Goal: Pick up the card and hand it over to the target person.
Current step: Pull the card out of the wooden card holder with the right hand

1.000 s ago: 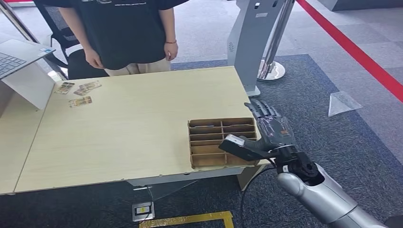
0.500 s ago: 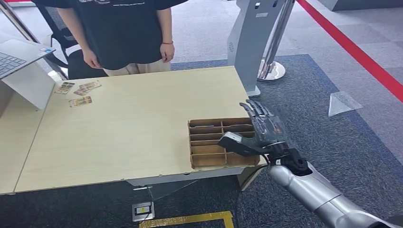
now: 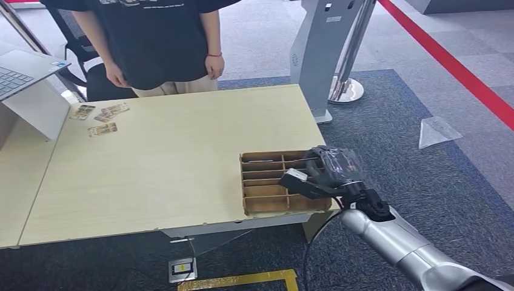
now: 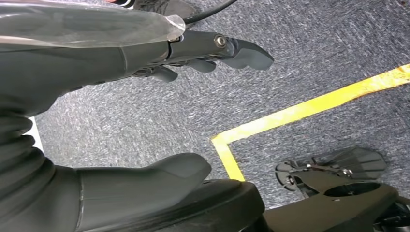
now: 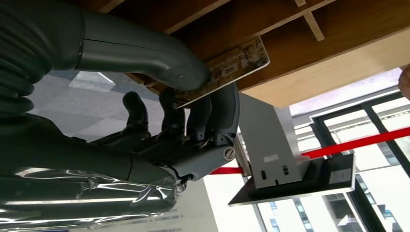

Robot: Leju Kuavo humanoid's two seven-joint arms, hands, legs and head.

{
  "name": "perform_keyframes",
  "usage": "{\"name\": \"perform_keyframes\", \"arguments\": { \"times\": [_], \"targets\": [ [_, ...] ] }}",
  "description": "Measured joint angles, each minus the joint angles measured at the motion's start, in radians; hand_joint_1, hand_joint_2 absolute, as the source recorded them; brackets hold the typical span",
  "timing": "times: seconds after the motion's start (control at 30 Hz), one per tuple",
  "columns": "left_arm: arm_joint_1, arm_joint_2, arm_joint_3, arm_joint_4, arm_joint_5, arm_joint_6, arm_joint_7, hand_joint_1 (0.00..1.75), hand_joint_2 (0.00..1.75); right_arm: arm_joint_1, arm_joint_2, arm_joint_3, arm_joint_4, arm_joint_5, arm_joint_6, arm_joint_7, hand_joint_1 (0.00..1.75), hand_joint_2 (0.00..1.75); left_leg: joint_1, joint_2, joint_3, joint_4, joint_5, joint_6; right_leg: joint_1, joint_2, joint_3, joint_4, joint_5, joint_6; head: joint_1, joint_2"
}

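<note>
Your right hand (image 3: pixel 330 176) pinches a card (image 5: pixel 227 67) betw. thumb & fingers, over the divided box (image 3: pixel 267 182); left hand (image 4: pixel 145 53) hangs, fingers apart.

- The robot's smooth silver tubular right arm (image 3: pixel 400 245) ends in a black jointed wrist.
- Its dark grey many-fingered right hand (image 3: pixel 330 173) wears glossy clear plastic wrap over its back.
- The dark grey left hand (image 4: pixel 121 121) has a thick thumb, ribbed cover and a silver screw.

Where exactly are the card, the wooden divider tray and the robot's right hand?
card (image 5: pixel 232 65), right wrist view, its printed face.
wooden divider tray (image 3: pixel 262 182), head view, a middle divider.
right hand (image 3: pixel 330 176), head view, its back.
</note>
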State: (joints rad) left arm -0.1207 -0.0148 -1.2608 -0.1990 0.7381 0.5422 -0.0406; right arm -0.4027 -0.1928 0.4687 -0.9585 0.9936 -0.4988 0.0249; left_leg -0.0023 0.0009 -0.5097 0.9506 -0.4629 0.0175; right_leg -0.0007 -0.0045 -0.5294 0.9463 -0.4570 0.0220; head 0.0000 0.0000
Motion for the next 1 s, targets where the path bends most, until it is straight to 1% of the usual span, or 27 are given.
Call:
{"name": "perform_keyframes", "arguments": {
  "times": [0.33, 0.5, 0.63, 0.83, 1.0],
  "targets": [
    [-0.001, 0.0, -0.007, 0.0, -0.003, -0.003, 0.005, 0.0, 1.75, 0.006, -0.016, -0.01, -0.031, 0.013, -0.009, 0.021, 1.75, 1.75, 0.0, -0.001, 0.0, 0.0, 0.0, -0.001, 0.0, 0.0, 0.0, 0.0, 0.0, 0.0, 0.0, 0.0],
    [-0.001, -0.001, -0.013, -0.001, -0.008, -0.007, 0.002, 0.0, 1.75, -0.016, -0.027, -0.004, -0.072, 0.04, 0.003, 0.031, 1.75, 1.75, 0.0, -0.001, -0.001, 0.001, 0.0, 0.0, 0.0, -0.001, -0.001, 0.001, 0.0, 0.0, 0.0, 0.0],
    [-0.001, -0.002, -0.021, 0.0, -0.014, -0.011, -0.002, 0.0, 1.75, -0.042, -0.05, -0.008, -0.154, 0.045, 0.046, 0.047, 1.75, 1.75, -0.001, 0.001, -0.002, 0.002, 0.0, 0.0, -0.001, 0.001, -0.002, 0.002, 0.0, 0.0, 0.0, 0.0],
    [-0.001, 0.001, -0.03, 0.0, -0.02, -0.016, -0.004, 0.0, 1.75, -0.123, -0.099, -0.02, -0.273, -0.034, 0.136, 0.034, 1.75, 1.75, -0.002, 0.001, -0.003, 0.003, -0.001, 0.0, -0.002, 0.001, -0.005, 0.004, -0.001, 0.0, 0.0, 0.0],
    [-0.001, 0.004, -0.027, 0.001, -0.014, -0.014, -0.005, 0.0, 1.75, -0.2, -0.129, -0.015, -0.319, -0.08, 0.188, 0.047, 1.75, 1.75, -0.002, 0.0, -0.004, 0.004, 0.0, 0.001, -0.002, 0.0, -0.005, 0.005, -0.001, 0.0, 0.0, 0.0]
  ]
}}
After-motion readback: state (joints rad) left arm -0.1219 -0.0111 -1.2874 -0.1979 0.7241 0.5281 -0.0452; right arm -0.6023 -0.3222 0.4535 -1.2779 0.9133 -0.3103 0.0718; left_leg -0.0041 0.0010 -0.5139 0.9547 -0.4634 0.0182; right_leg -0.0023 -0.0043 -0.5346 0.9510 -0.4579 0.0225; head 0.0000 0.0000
